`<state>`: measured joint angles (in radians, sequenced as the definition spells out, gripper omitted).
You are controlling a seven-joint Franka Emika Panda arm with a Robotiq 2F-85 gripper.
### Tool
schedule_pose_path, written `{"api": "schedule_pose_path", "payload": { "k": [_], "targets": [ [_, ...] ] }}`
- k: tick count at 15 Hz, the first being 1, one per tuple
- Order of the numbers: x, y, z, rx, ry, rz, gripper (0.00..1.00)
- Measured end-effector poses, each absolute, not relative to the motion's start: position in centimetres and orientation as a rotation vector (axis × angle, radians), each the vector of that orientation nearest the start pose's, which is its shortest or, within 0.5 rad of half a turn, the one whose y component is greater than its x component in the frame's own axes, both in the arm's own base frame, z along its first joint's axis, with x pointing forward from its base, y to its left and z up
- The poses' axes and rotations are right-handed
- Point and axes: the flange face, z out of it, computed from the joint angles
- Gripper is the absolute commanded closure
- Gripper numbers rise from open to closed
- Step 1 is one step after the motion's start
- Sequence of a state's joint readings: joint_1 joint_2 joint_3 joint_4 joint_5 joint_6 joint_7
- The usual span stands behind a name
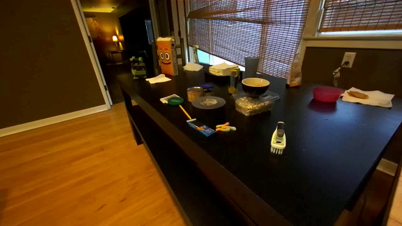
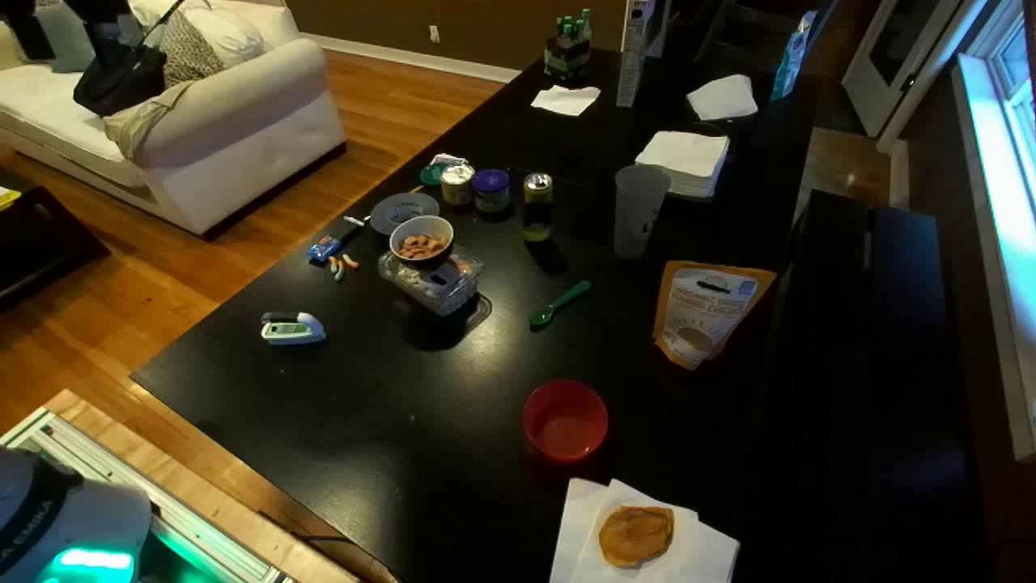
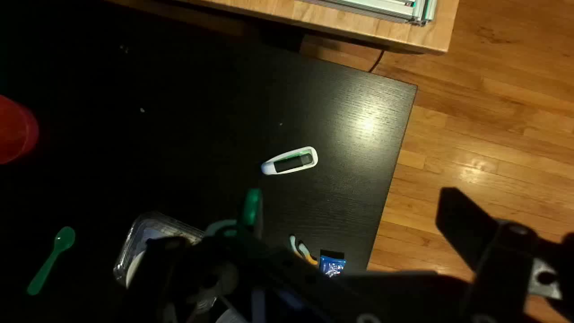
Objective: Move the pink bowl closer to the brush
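The pink bowl [image 1: 327, 94] stands upright on the dark table, near a napkin with a flat brown food piece. It also shows in an exterior view [image 2: 565, 423], where it looks empty, and is cut off at the left edge of the wrist view [image 3: 16, 130]. The brush [image 1: 278, 138], white and green with a dark grip, lies apart from the bowl. It also shows in an exterior view [image 2: 293, 329] and mid-frame in the wrist view [image 3: 290, 161]. My gripper [image 3: 352, 197] is open with nothing between its fingers, above the table's edge, away from the bowl.
A clear food box [image 2: 441, 279], a dark bowl of food [image 2: 421, 240] and a green spoon [image 2: 560, 305] lie beyond the bowl and brush. A standing pouch [image 2: 706, 312], a tall cup [image 2: 639, 210] and a napkin [image 2: 575, 526] are near the bowl.
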<state>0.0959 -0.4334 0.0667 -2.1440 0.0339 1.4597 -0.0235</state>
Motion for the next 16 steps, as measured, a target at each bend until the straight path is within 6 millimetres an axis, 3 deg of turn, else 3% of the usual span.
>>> {"api": "schedule_pose_path", "payload": {
  "k": [9, 11, 13, 16],
  "targets": [
    [38.6, 7.1, 55.7, -3.115, -0.274, 0.395, 0.00],
    [39.2, 6.4, 55.5, -3.128, -0.196, 0.347, 0.00],
    [40.5, 3.7, 54.5, -3.136, -0.050, 0.270, 0.00],
    [42.5, -3.8, 51.2, -3.154, 0.179, 0.129, 0.00]
  ]
}}
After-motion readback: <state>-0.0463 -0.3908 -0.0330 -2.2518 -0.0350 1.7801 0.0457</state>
